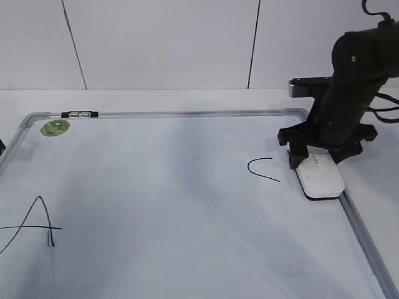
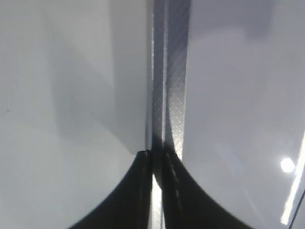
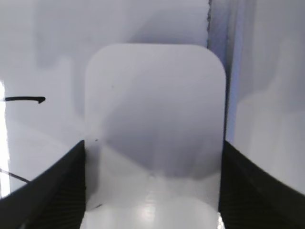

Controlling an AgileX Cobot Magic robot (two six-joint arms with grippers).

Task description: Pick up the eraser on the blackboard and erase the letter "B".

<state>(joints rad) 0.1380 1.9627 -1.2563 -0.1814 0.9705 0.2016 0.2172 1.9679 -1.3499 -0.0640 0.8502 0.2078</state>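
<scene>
The eraser [image 1: 320,177] lies flat on the board [image 1: 156,205] by its right frame, just right of the "C" [image 1: 262,169]. The right hand [image 1: 318,163] straddles it, fingers [image 3: 47,191] along both long sides, gripping it. The left hand [image 2: 157,191] is pressed together over the frame [image 2: 167,86]. An "A" [image 1: 34,224] sits far left.

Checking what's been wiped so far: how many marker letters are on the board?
2. An A at the left edge, partly cut off by the frame, and a C-like curve right of centre, beside the eraser. No B shows on the board.
</scene>
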